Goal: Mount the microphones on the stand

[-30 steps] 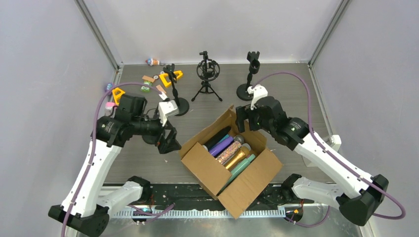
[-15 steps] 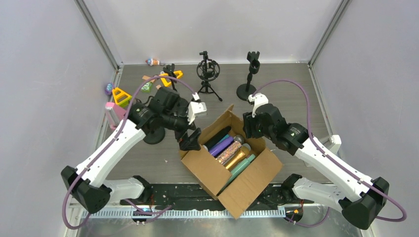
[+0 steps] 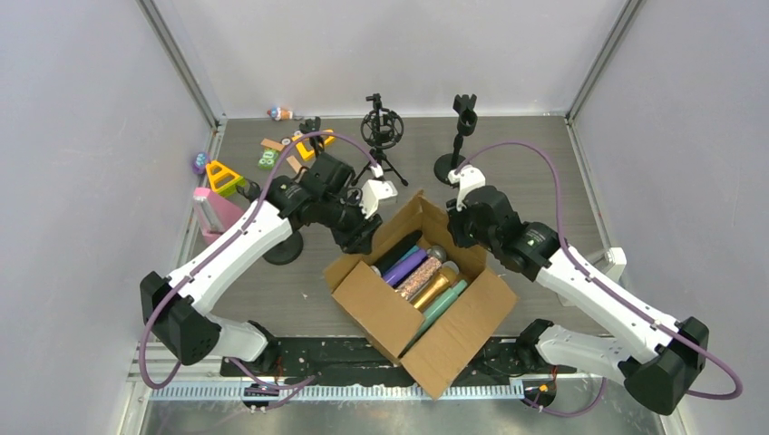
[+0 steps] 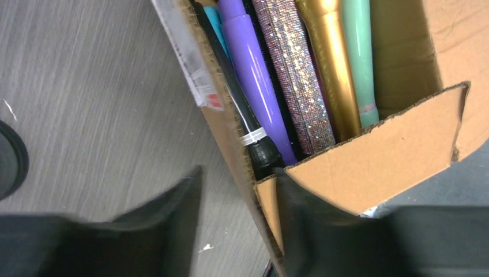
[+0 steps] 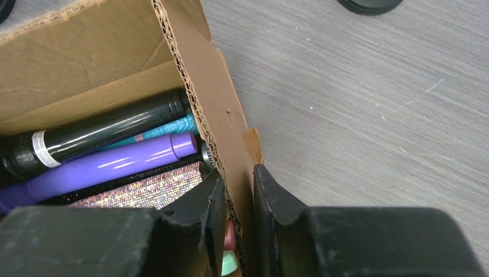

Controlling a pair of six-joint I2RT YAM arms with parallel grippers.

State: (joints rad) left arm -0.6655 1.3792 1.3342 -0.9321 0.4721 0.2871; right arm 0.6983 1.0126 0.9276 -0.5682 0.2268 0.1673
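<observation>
Microphones [image 3: 422,276] lie packed tight in cardboard box [image 3: 453,349]; no finger room between them, seemingly. Box walls block side entry; top is open. Right gripper [image 5: 237,176] pinches one wall; left gripper [image 4: 237,173] straddles a corner. Tabletop [image 3: 535,181] right of box offers passage.

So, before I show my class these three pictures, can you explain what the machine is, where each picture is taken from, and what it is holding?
It is two white robot arms fixed side by side at a grey table. The wide picture looks down from above. The other two come from a camera on each wrist. On the table stands an open brown cardboard box of slim stick microphones: purple, glittery, gold, mint green and black. Black microphone stands wait behind it. The right claw pinches the box's wall. The left claw is open, with one finger on either side of another part of the wall. No microphone is held.
</observation>
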